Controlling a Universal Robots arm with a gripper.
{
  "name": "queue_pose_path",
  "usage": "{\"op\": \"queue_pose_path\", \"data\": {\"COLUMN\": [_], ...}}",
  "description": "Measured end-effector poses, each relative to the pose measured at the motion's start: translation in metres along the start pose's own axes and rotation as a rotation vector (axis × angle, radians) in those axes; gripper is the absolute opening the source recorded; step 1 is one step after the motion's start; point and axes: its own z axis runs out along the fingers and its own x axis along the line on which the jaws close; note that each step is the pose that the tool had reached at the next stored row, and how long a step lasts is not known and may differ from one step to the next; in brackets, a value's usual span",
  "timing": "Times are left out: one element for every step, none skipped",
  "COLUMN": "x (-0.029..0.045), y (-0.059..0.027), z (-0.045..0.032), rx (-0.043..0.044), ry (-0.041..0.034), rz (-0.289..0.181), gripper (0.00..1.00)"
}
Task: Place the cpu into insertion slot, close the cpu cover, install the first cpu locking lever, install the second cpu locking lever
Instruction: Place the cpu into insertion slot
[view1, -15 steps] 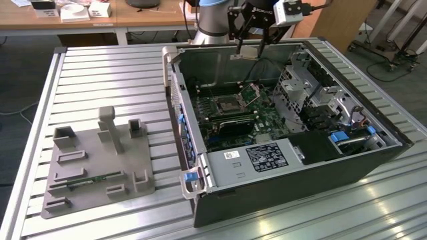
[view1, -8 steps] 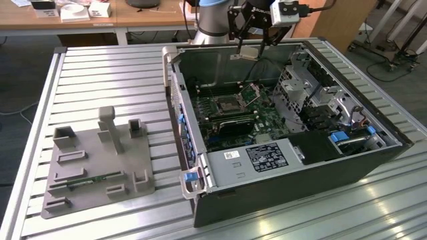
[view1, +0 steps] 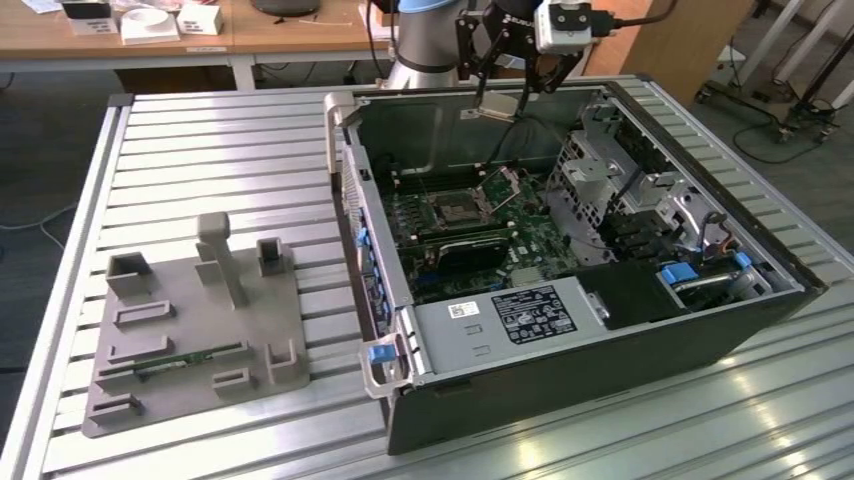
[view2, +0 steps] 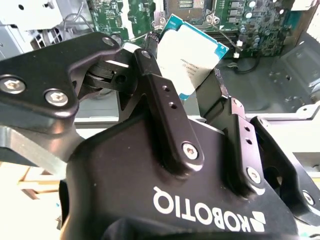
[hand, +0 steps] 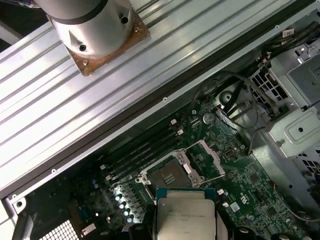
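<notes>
gripper clamps the cpu, insertion slot well below it; placement step in hand, likely needing chip squared over socket.

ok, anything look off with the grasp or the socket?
Nothing stands out. The gripper holds the cpu by two opposite edges, over the open case. The insertion slot is empty and the cpu cover stands open beside it. No bent or loose parts that I can see.
</notes>
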Motion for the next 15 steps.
{"op": "queue_pose_path", "data": {"x": [0.0000,0.0000,0.0000,0.0000,0.0000,0.0000,0.0000,0.0000,0.0000,0.0000,0.0000,0.0001,0.0001,0.0001,0.0001], "y": [0.0000,0.0000,0.0000,0.0000,0.0000,0.0000,0.0000,0.0000,0.0000,0.0000,-0.0001,-0.0001,-0.0001,-0.0001,-0.0001], "z": [0.0001,0.0001,0.0001,0.0002,0.0002,0.0002,0.0002,0.0003,0.0003,0.0003,0.0003,0.0003,0.0003,0.0003,0.0003], "rx": [-0.0002,-0.0004,-0.0006,-0.0009,-0.0010,-0.0012,-0.0013,-0.0014,-0.0015,-0.0016,-0.0016,-0.0017,-0.0017,-0.0017,-0.0017], "ry": [-0.0008,-0.0016,-0.0025,-0.0034,-0.0042,-0.0050,-0.0057,-0.0064,-0.0069,-0.0072,-0.0074,-0.0075,-0.0076,-0.0076,-0.0077], "rz": [0.009,0.018,0.029,0.038,0.047,0.056,0.065,0.072,0.078,0.082,0.084,0.085,0.085,0.086,0.086], "gripper": [0.54,0.54,0.54,0.54,0.54,0.54,0.54,0.54,0.54,0.54,0.54,0.54,0.54,0.54,0.54]}}
